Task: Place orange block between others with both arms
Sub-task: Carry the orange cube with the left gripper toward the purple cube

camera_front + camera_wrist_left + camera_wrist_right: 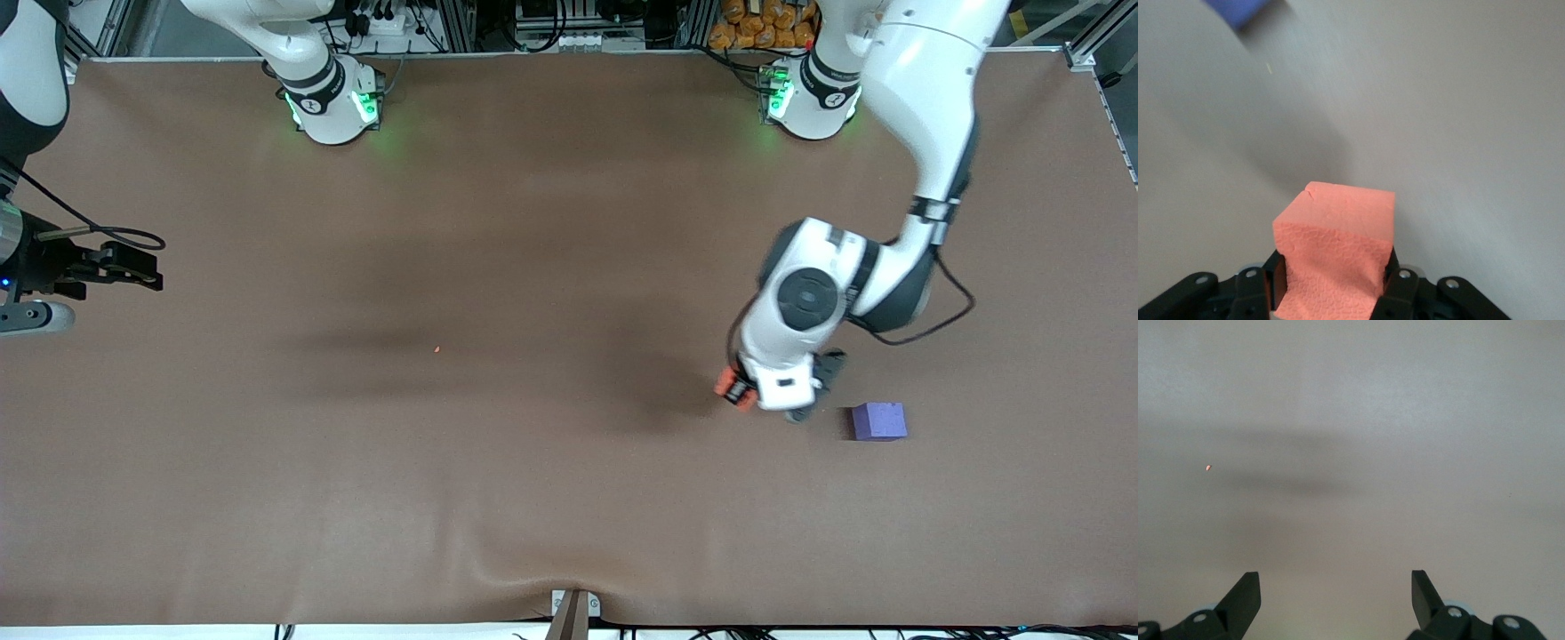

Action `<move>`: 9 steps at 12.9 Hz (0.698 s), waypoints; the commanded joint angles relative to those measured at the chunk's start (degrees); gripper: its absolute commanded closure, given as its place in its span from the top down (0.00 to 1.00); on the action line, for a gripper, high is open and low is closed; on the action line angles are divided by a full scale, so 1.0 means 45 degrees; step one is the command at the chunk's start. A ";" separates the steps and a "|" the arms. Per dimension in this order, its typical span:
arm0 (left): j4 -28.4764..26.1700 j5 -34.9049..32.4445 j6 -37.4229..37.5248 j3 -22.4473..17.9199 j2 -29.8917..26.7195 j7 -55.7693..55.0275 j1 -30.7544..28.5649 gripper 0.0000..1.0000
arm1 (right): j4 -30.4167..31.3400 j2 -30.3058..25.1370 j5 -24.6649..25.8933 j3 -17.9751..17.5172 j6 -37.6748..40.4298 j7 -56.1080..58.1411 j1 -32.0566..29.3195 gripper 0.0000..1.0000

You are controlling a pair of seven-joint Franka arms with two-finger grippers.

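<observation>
My left gripper (740, 393) is up above the table, shut on the orange block (727, 384). In the left wrist view the black fingers (1399, 288) pinch the salmon-orange foam cube (1338, 233) on two sides and dent it. The purple-blue cube (879, 420) lies on the table a short way off, toward the left arm's end, apart from the held block; one corner of that purple cube (1238, 10) shows in the left wrist view. My right gripper (147, 269) waits at the right arm's end of the table, open (1336, 577) over bare mat.
A brown mat (533, 222) covers the whole table. A tiny orange crumb (436, 348) lies near the middle. The mat bulges in a wrinkle (498, 569) at the front edge. The arm bases (333, 102) stand along the back edge.
</observation>
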State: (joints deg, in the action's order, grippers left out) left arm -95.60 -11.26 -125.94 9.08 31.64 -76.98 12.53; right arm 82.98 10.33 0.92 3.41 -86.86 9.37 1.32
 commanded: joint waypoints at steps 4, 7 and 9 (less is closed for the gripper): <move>0.0033 -0.0915 0.0468 0.0149 -0.0078 0.2668 -0.1823 0.00 | 0.0231 -0.0342 0.0108 0.0023 0.0103 0.0047 0.0058 1.00; 0.0033 -0.0915 0.0468 0.0149 -0.0117 0.3726 -0.2567 0.00 | 0.0231 -0.0303 0.0108 0.0023 0.0083 0.0028 0.0058 1.00; -0.0084 -0.0915 0.0468 0.0149 -0.0098 0.4117 -0.2647 0.00 | 0.0231 -0.0303 0.0108 0.0023 0.0083 0.0047 0.0058 1.00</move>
State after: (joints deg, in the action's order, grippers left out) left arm -95.59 -13.98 -124.72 9.08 31.64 -59.52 1.07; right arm 83.03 10.20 0.92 3.42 -86.71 9.37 1.32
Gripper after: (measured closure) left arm 0.449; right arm 0.000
